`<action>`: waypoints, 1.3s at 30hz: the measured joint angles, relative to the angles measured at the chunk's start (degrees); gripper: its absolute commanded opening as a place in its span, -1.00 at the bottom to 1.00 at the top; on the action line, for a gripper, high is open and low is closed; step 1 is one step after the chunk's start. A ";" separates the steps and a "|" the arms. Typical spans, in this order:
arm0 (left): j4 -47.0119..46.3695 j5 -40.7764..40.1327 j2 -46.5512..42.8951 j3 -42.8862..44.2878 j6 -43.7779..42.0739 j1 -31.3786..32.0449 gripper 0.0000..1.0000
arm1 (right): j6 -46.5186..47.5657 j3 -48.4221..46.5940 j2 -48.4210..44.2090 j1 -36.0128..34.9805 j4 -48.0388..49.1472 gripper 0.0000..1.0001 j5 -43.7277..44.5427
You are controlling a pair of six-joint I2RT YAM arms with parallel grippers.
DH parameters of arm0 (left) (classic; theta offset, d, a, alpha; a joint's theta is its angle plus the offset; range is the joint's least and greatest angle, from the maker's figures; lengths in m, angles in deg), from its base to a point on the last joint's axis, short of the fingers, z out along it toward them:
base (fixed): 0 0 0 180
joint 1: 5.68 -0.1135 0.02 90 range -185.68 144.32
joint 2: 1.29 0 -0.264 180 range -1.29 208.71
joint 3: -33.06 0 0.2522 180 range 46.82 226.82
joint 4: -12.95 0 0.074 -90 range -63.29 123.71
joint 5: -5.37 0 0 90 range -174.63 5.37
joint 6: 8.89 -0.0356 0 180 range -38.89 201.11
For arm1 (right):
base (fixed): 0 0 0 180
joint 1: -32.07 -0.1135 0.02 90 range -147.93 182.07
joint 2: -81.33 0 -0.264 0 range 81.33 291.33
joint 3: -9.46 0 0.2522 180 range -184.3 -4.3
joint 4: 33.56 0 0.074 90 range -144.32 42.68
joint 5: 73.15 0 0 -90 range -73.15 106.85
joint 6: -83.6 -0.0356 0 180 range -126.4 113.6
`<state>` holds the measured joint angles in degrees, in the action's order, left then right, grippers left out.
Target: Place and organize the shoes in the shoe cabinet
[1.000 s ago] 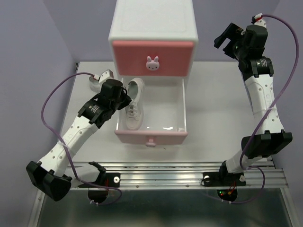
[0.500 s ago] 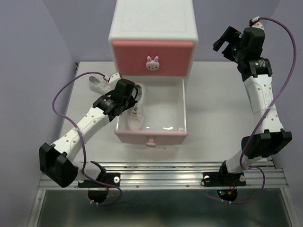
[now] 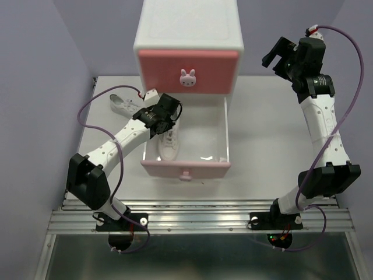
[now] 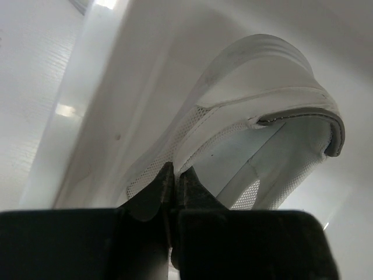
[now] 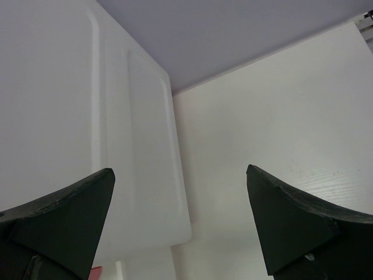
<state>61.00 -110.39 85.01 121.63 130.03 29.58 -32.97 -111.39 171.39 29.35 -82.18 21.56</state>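
**Left gripper shut against white sneaker in open lower drawer**

Closed right down at the left gripper (image 4: 173, 175), tips pressed together against the mesh side of the all-white lace-up sneaker (image 3: 168, 146). Cannot tell whether any mesh is nipped between them.

Stretched low and slantwise with the left arm (image 3: 125, 137), from the worktop's near edge to the back left corner of the pulled-out pale pink lower drawer (image 3: 186, 167). Sneaker lying there along the drawer's left wall, toe toward the near edge.

At the worktop's far edge, the small white plastic shoe cabinet (image 3: 189, 35), its darker pink upper drawer (image 3: 215, 69) closed, with a white bunny-shaped knob (image 3: 187, 78) at its centre.

Spread wide at the right gripper (image 3: 278, 53), gripping nothing, raised high just beside the cabinet's right side.

On the bare grey worktop (image 3: 268, 134) left of the cabinet, a second white sneaker (image 3: 123, 103), partly behind the left wrist.
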 measured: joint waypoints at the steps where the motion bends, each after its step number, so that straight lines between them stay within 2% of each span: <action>1: 0.92 -0.50 0.74 0.87 0.66 0.02 -0.60 | 0.00 0.00 -0.28 0.00 0.00 1.00 0.13; 2: 2.10 -1.14 1.33 1.73 1.55 0.04 -0.50 | 0.00 0.00 -0.55 0.00 0.00 1.00 0.33; 3: 3.10 -1.68 1.77 2.38 2.19 0.15 -0.27 | 0.00 0.00 -0.81 0.00 0.00 1.00 0.52; 6: 6.01 -3.17 2.99 4.44 4.17 0.66 -0.09 | 0.00 -0.02 -1.27 0.00 -0.02 1.00 0.96; 10: 7.89 -4.33 3.87 5.97 5.18 0.98 0.05 | 0.00 -0.02 -1.36 0.00 -0.13 1.00 1.62; 18: 9.31 -3.82 3.82 7.76 2.51 1.03 0.10 | 0.00 -0.11 -1.36 0.00 -0.37 1.00 2.56; 19: 9.14 -3.15 3.37 7.91 1.40 1.01 0.26 | 0.00 -0.11 -1.36 0.00 -0.39 1.00 2.62; 21: 7.82 -1.97 1.90 7.96 -0.92 0.98 0.46 | 0.00 -0.11 -1.36 0.00 -0.39 1.00 2.82; 23: 5.49 -1.20 -0.57 7.96 -2.86 0.96 0.80 | 0.00 -0.11 -1.36 0.00 -0.39 1.00 3.04; 25: 2.80 -0.37 -5.66 7.74 -4.90 0.92 0.97 | -0.02 -0.11 -1.36 0.00 -0.37 1.00 3.17; 31: 0.81 -1.90 -21.66 8.31 -8.04 0.81 0.97 | -0.11 0.07 -2.12 0.00 -0.31 1.00 3.34; 35: 2.01 -3.82 -24.87 10.01 -9.70 -0.37 0.97 | -0.07 0.11 -3.37 0.00 -0.22 1.00 3.80; 38: 2.67 -0.48 -24.50 10.86 -11.08 -5.31 0.97 | -0.02 0.11 -3.74 0.00 0.09 1.00 3.93; 39: 2.62 2.71 -23.41 10.86 -11.19 -9.73 0.97 | -0.02 0.07 -3.74 0.00 0.17 1.00 3.93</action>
<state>63.62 -107.68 61.60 132.49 118.84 19.86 -32.99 -111.32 167.65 29.35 -82.00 25.49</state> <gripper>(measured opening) 0.986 0.998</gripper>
